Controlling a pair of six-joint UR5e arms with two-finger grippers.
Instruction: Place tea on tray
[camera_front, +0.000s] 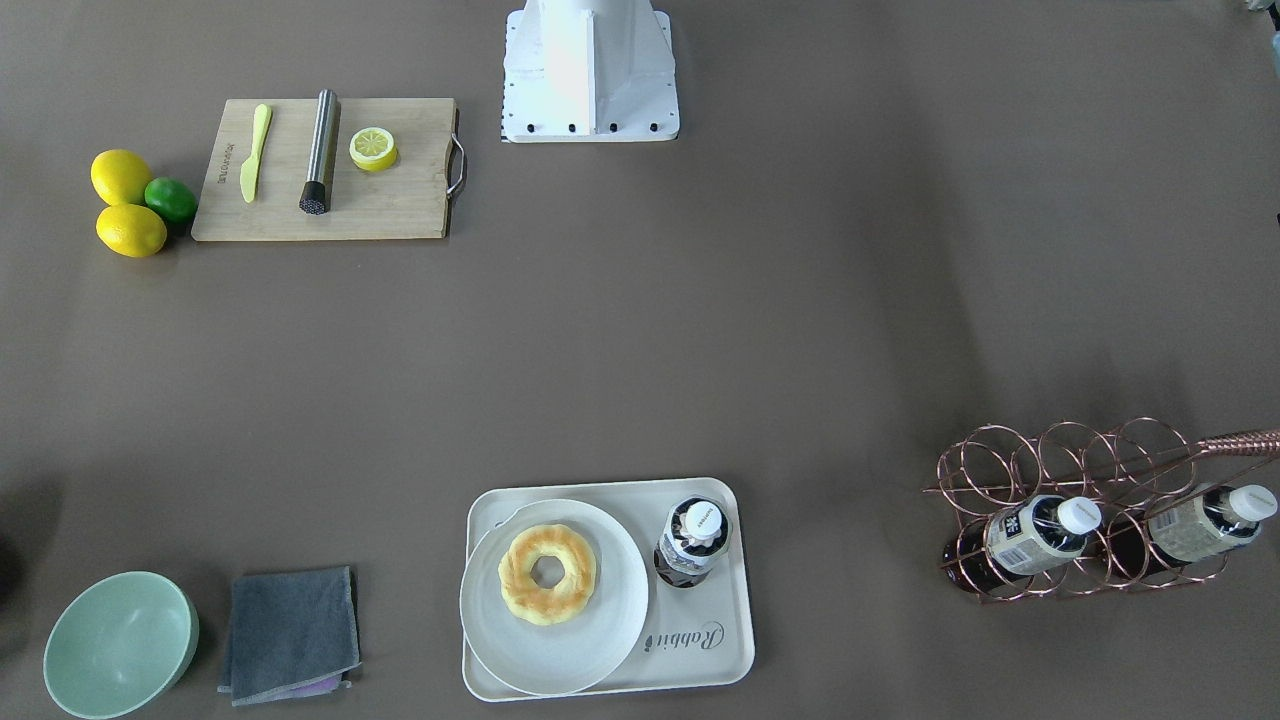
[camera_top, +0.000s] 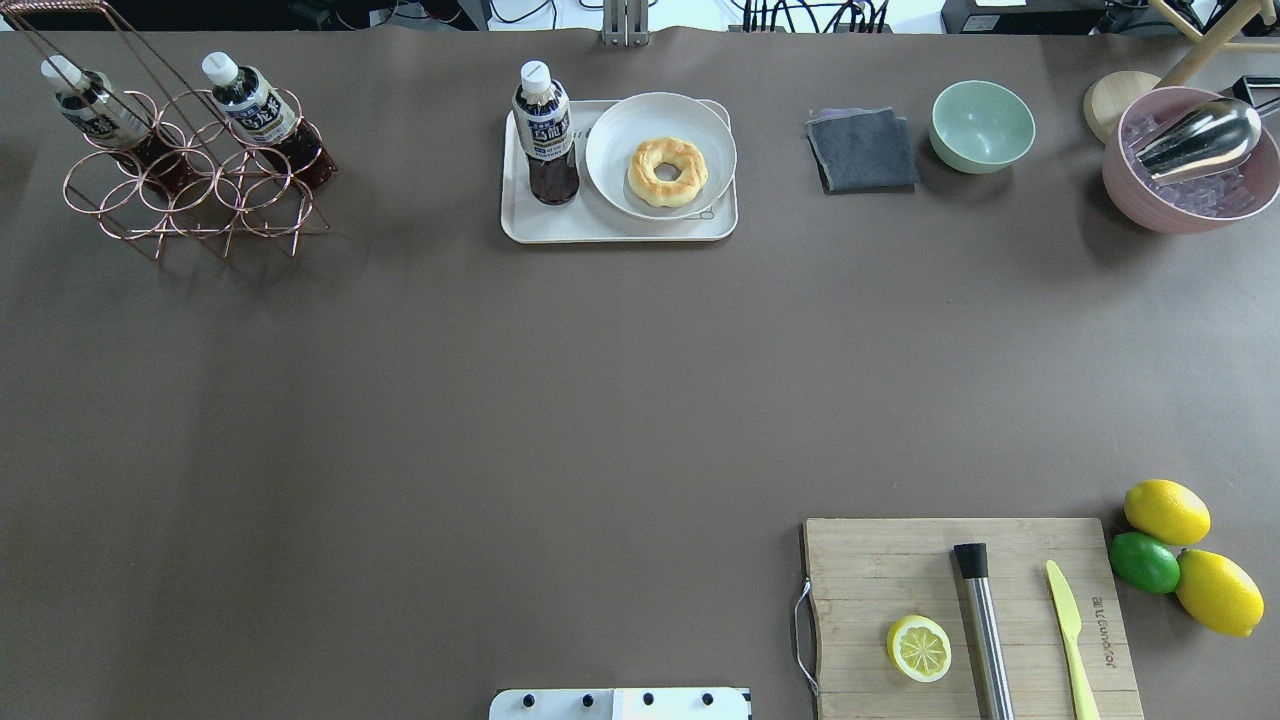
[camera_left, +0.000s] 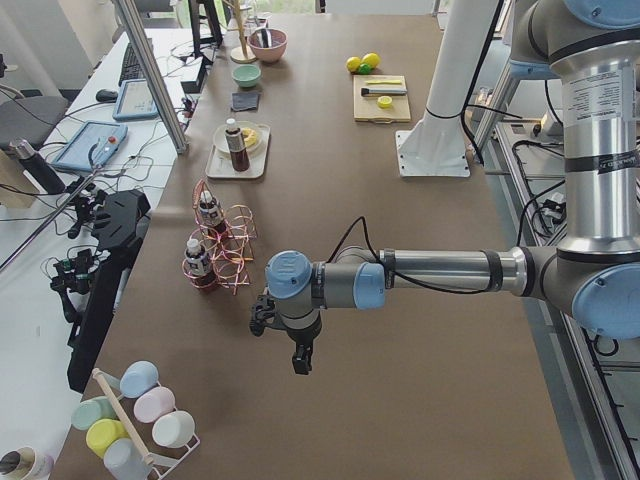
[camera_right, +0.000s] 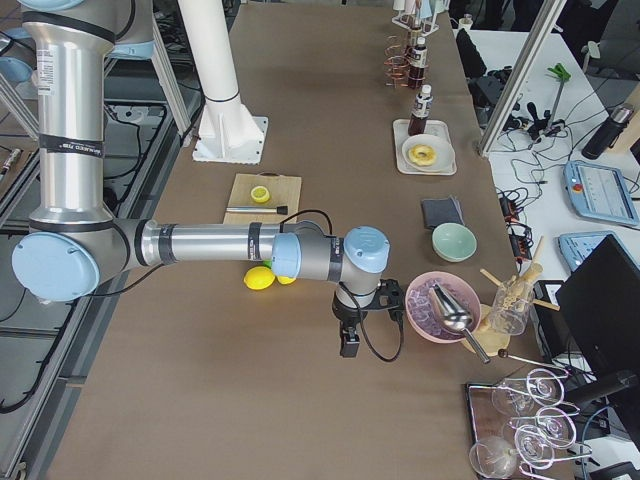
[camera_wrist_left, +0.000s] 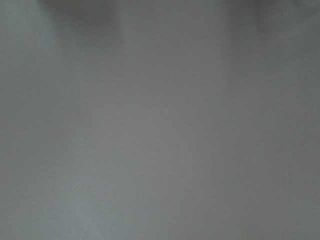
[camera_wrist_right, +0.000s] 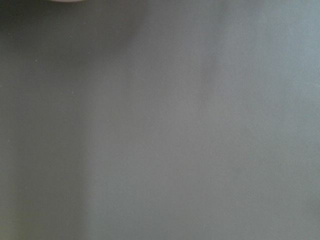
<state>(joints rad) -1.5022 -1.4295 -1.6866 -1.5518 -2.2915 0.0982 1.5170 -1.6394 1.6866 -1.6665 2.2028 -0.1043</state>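
Grippers first: the left gripper (camera_left: 300, 362) and the right gripper (camera_right: 349, 345) each hang over bare table at opposite ends, well apart from the tray. They show only in the side views, so we cannot tell how wide either stands; no object shows at either. Nearest the robot base lies the wooden cutting board (camera_top: 880, 560). At the far edge, the tea bottle (camera_top: 545, 130) stands upright on the Rabbit tray (camera_top: 610, 232), just beside the white plate (camera_top: 612, 140) carrying the doughnut (camera_top: 667, 171). Two matching bottles (camera_top: 250, 105) rest in the copper wire rack (camera_top: 190, 200), further left. We judge the placement complete; no step appears outstanding.
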